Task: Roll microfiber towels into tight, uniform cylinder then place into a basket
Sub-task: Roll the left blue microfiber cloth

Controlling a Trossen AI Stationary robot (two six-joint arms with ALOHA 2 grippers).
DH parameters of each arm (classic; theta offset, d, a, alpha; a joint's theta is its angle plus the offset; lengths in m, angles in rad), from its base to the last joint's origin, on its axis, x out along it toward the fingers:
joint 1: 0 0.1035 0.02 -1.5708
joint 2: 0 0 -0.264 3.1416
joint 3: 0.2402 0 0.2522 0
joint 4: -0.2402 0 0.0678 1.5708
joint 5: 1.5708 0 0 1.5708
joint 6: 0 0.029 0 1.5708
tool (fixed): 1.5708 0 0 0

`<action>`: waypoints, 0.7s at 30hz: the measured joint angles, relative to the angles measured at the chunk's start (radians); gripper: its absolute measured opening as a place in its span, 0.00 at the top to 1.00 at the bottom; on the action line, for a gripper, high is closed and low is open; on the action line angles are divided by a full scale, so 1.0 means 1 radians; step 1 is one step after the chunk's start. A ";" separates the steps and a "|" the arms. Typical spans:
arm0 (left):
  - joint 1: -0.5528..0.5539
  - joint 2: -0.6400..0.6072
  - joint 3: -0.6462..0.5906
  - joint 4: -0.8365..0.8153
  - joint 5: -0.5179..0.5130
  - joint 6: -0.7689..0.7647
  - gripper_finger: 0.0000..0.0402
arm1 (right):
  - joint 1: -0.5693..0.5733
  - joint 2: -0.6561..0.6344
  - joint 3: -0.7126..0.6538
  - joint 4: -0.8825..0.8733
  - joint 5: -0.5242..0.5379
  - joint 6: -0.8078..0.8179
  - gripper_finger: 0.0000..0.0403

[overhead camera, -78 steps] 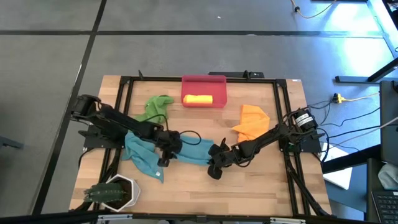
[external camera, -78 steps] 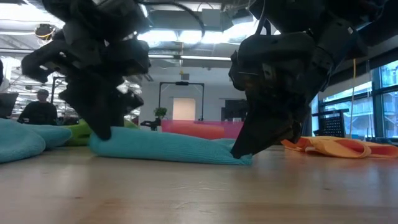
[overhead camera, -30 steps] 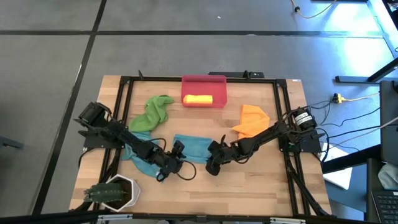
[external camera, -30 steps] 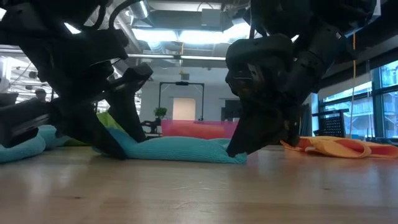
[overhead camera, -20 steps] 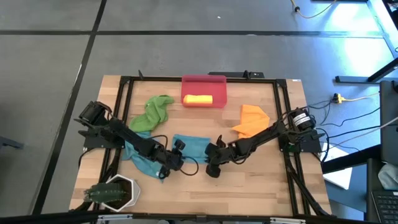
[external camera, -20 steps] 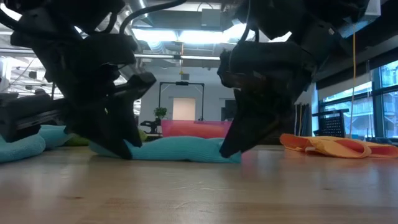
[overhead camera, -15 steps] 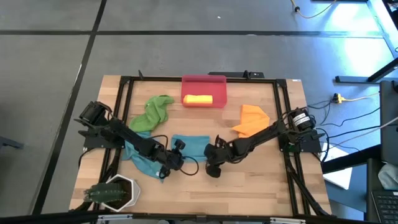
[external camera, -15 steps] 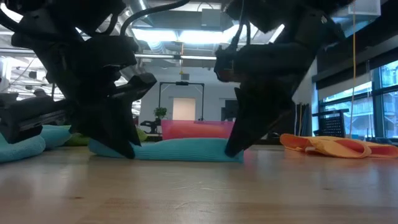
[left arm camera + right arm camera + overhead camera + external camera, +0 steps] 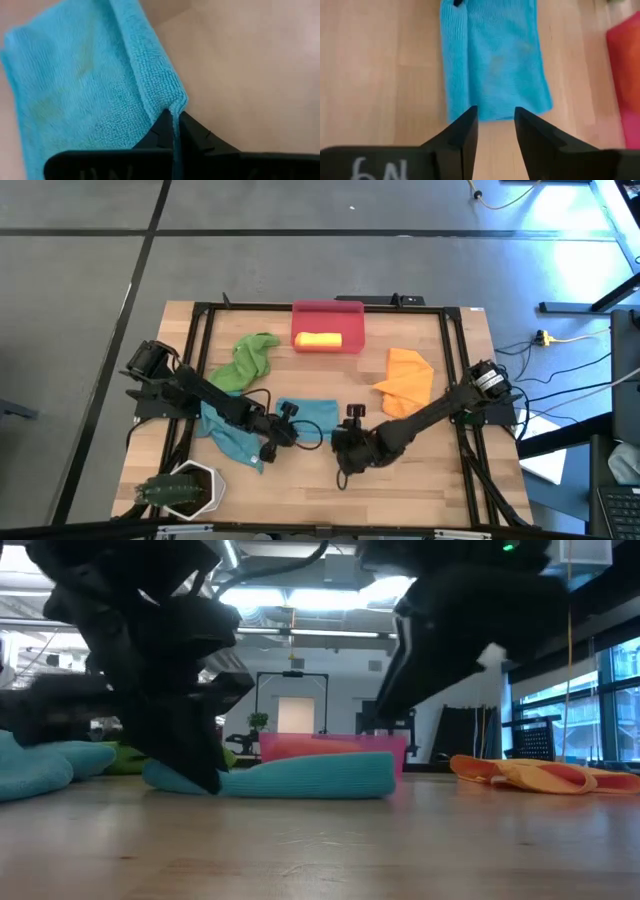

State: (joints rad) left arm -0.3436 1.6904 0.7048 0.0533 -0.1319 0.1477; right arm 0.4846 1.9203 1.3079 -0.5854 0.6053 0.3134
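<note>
- Now the left gripper (image 9: pixel 173 131) has pinched shut on a corner of the folded teal towel (image 9: pixel 310 413) at mid-table, where a second ago its jaws stood apart.
- Meanwhile the right gripper (image 9: pixel 495 131) has let go and lifted clear of the table — its fingers (image 9: pixel 466 135) stand parted with bare wood between them, just short of the towel's end.
- That reads as a handover: the left arm now holds the cloth, and the right seems free to reset for the next fold or roll. The towel is flat, not yet a cylinder.
- The basket (image 9: pixel 328 310) sits at the far edge with a yellow roll (image 9: pixel 318 339) already inside; the orange towel (image 9: pixel 403 382), green towel (image 9: pixel 247 357) and second teal towel (image 9: pixel 228 436) lie loose.
- The left wrist view alone shows the pinched hem; the high view hides it under the arm.
- The low view shows the towel's right end free — the right wrist view confirms the gap.
</note>
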 joint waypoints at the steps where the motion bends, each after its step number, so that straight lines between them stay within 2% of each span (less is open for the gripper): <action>1: 0.011 -0.012 -0.001 -0.008 0.037 -0.013 1.00 | 0.009 0.000 -0.005 0.003 0.005 -0.001 0.68; 6: 0.063 -0.052 -0.003 -0.004 0.177 -0.057 1.00 | 0.040 0.000 -0.027 0.051 0.025 -0.033 0.68; 13: 0.120 -0.053 -0.002 0.005 0.322 -0.087 1.00 | 0.075 -0.002 -0.060 0.246 -0.006 -0.173 0.67; 17: 0.146 -0.055 -0.010 0.045 0.380 -0.091 1.00 | 0.077 -0.002 -0.097 0.339 -0.023 -0.191 0.59; 21: 0.192 -0.056 -0.099 0.214 0.464 -0.140 1.00 | 0.077 0.016 -0.109 0.351 -0.023 -0.188 0.48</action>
State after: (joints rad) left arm -0.1521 1.6344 0.6057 0.2675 0.3321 0.0076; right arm 0.5613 1.9359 1.1992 -0.2340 0.5823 0.1249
